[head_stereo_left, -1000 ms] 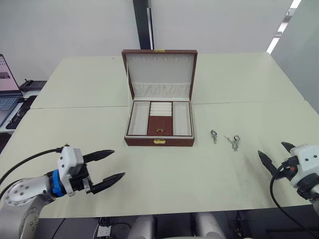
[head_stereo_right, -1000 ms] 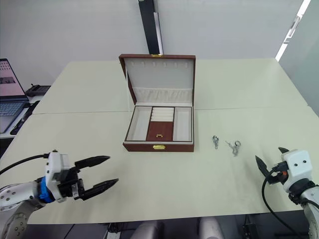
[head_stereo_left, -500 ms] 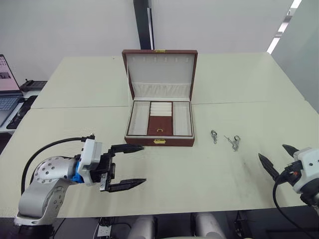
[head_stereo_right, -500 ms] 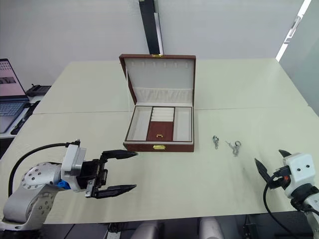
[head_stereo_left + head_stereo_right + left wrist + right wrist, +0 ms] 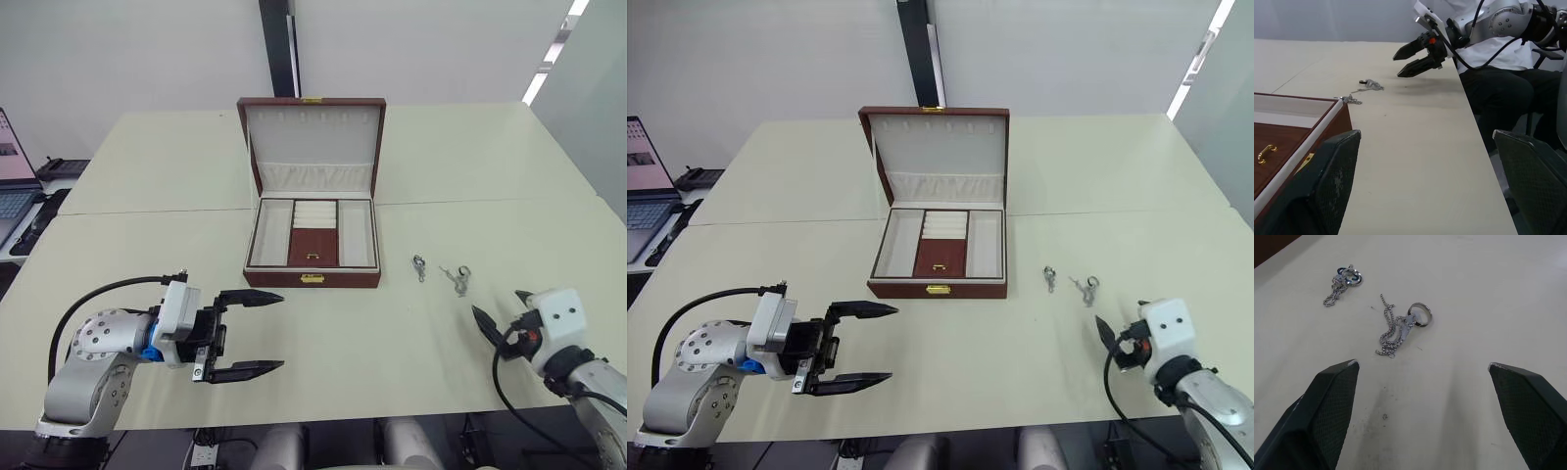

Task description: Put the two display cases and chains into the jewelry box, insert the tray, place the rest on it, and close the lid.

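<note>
Chains (image 5: pixel 1396 328) lie before parted right tool (image 5: pixel 1422 396).

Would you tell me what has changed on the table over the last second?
The left gripper swung in from the robot's left to the table in front of the jewelry box, jaws open. The right gripper came inward toward the two chains, also open. Nothing was grasped or released. The box, lid up, and both chains stayed where they were.
</note>
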You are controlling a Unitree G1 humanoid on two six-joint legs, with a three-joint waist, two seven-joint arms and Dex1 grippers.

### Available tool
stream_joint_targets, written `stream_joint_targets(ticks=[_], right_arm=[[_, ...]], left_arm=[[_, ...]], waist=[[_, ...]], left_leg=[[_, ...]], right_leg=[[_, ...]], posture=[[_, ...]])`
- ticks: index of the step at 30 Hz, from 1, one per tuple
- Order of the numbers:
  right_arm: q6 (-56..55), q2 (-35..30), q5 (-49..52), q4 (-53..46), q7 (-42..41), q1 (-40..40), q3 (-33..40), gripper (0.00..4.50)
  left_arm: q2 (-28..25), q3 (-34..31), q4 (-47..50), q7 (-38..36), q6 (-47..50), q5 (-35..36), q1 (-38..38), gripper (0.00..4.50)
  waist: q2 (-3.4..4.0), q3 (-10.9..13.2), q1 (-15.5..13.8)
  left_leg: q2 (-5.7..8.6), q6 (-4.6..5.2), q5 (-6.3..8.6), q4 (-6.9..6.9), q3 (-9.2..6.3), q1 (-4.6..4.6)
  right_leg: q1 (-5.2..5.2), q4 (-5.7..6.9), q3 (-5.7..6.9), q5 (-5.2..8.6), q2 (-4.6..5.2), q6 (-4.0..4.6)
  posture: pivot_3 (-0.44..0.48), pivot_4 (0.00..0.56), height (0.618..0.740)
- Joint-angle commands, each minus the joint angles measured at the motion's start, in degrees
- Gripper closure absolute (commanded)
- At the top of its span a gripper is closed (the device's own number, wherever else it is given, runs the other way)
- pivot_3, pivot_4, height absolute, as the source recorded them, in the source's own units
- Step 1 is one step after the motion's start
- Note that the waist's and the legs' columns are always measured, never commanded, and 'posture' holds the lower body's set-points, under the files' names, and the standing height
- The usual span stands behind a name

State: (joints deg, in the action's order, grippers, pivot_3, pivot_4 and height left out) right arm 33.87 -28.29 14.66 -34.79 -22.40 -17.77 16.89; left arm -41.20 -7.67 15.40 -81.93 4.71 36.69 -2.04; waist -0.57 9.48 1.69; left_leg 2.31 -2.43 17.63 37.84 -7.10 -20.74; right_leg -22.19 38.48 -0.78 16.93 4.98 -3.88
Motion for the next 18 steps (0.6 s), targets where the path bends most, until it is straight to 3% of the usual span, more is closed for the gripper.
stream_joint_targets(ticks=[1, 18], right_arm=[[3.10, 0.98, -0.80, -1.06, 3.06, 3.45, -1.53, 0.02], [4.36, 5.37, -3.65, 14.04, 7.95, 15.12, -6.40, 0.02]], left_arm=[[0.02, -0.48, 0.52, -0.53, -1.52, 0.15, -0.57, 0.00], [0.69, 1.48, -0.40, 1.43, -0.72, 0.14, 3.47, 0.00]], waist=[[0.00, 0.00, 0.00], [-0.03, -0.02, 0.23]], left_leg=[[0.00, 0.00, 0.00, 0.00, 0.00, 0.00], [-0.02, 0.00, 0.00, 0.01, -0.01, 0.04]], right_leg=[[0.00, 0.00, 0.00, 0.00, 0.00, 0.00], [-0.02, 0.05, -0.02, 0.00, -0.05, 0.00]], posture=[[0.000, 0.150, 0.740], [0.000, 0.150, 0.740]])
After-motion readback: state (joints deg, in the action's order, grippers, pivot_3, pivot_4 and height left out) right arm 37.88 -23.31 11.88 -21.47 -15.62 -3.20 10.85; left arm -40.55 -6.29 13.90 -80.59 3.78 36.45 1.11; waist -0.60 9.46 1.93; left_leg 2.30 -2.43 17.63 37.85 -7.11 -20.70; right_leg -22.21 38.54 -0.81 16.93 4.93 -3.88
